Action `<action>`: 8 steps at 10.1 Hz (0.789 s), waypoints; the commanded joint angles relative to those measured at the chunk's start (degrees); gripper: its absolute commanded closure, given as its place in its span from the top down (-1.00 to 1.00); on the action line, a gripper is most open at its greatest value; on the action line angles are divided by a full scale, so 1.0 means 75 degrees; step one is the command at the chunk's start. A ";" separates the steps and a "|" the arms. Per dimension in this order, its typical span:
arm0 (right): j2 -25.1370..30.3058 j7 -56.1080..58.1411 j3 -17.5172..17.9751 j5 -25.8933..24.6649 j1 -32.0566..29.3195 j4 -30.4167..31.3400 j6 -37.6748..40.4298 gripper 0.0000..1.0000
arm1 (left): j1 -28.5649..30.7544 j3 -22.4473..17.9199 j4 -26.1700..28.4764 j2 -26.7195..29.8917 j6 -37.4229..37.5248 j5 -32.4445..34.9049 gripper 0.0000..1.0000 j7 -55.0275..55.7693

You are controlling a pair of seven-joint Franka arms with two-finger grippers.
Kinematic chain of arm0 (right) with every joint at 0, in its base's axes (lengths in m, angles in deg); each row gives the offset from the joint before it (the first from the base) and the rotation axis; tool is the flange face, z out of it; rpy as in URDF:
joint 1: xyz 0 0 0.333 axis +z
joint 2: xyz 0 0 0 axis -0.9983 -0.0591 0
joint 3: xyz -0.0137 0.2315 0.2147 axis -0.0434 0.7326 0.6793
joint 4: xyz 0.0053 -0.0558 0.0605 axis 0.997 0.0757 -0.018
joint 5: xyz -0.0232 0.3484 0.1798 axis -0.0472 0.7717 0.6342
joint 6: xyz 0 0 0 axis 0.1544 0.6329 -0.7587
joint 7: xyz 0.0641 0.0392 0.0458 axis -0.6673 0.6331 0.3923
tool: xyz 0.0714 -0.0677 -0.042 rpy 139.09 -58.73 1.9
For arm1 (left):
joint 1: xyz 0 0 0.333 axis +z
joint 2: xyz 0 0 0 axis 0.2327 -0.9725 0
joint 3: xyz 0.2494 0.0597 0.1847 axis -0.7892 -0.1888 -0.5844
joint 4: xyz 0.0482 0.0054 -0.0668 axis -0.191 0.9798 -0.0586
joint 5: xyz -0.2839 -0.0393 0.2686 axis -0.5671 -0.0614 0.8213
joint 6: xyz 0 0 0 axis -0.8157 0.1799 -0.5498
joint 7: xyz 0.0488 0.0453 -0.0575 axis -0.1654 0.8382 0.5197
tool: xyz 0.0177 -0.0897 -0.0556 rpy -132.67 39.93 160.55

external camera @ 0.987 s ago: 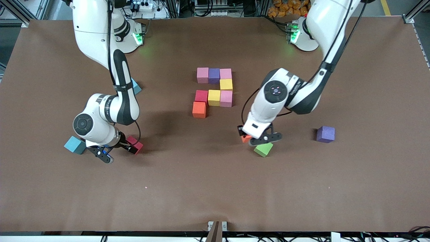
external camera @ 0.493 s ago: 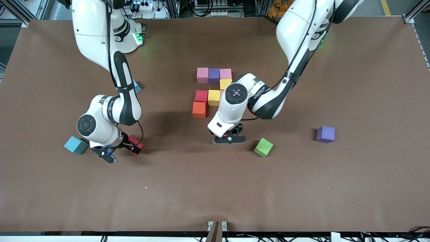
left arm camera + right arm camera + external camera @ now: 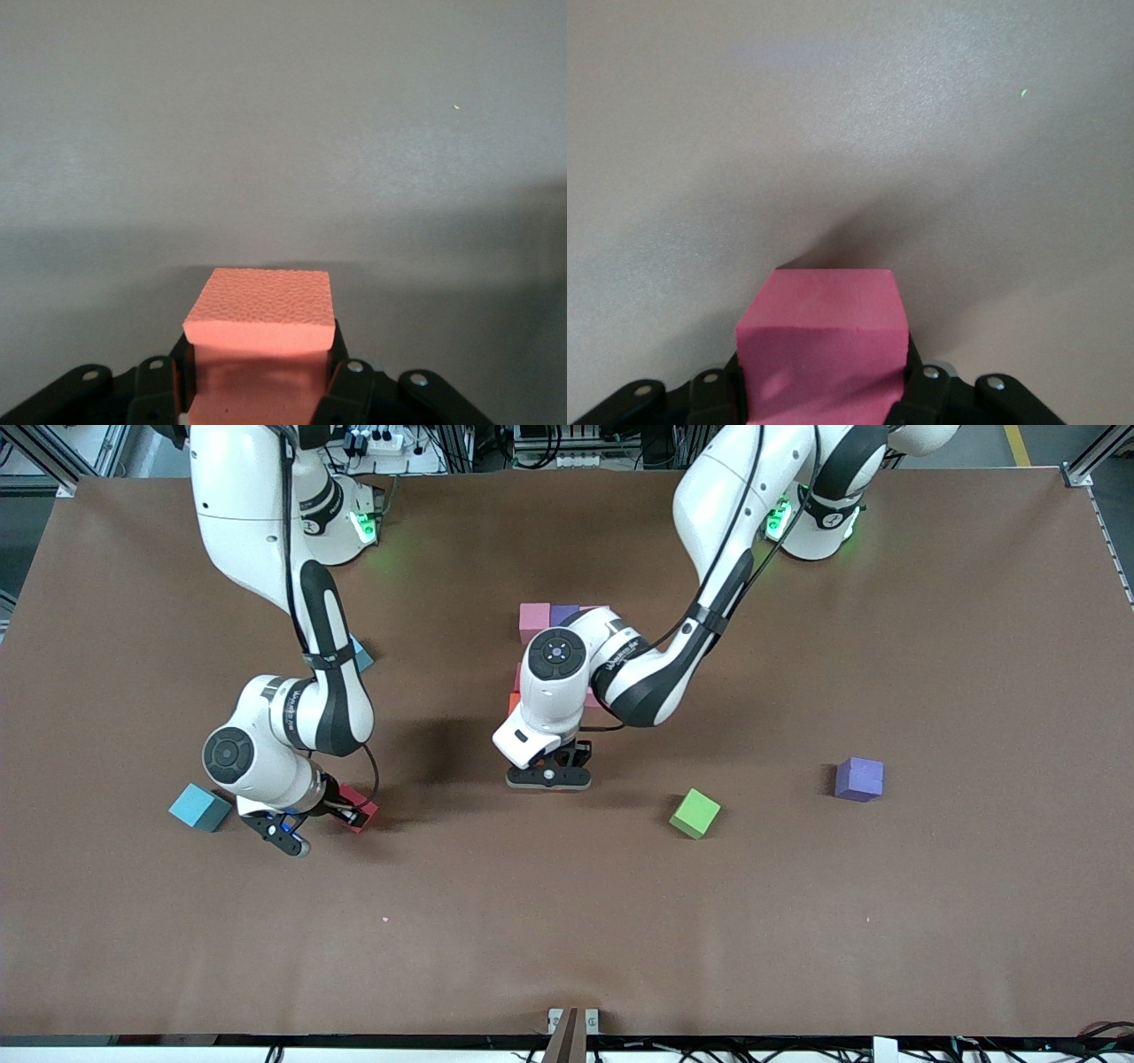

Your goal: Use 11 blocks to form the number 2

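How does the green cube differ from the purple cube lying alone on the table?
The green cube lies turned cornerwise to the edges of the table; the purple cube sits nearly square to them. The green cube is nearer the front camera, the purple cube farther from the left arm's end. Both look equal in size and touch nothing.

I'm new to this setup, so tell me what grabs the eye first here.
Each arm has a cube in its jaws. The left gripper, beside the half-built cluster of coloured foam cubes, clamps an orange foam cube. The right gripper, at the right arm's end beside a teal foam cube, grips a red foam cube. A green foam cube and a purple foam cube lie loose toward the left arm's end.
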 commanded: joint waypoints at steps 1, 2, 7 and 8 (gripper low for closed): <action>0.0246 0.0030 0.0088 0.0026 -0.0068 -0.0045 0.0123 -0.52 | -0.0347 -0.0258 -0.0677 -0.0427 0.0221 -0.0287 -1.00 -0.0182; 0.0305 0.0007 0.0076 0.0026 -0.0068 -0.0138 0.0321 -0.52 | -0.0464 -0.0305 -0.0677 -0.0439 0.0221 -0.0531 -1.00 -0.0170; 0.0306 -0.0298 0.0076 0.0038 -0.0010 -0.0279 0.0533 -0.52 | -0.0747 -0.0574 -0.0619 -0.0439 0.0549 -0.0861 -1.00 -0.0508; 0.0306 -0.0298 0.0076 0.0038 -0.0010 -0.0291 0.0534 -0.52 | -0.0747 -0.0586 -0.0619 -0.0439 0.0549 -0.1001 -1.00 -0.0556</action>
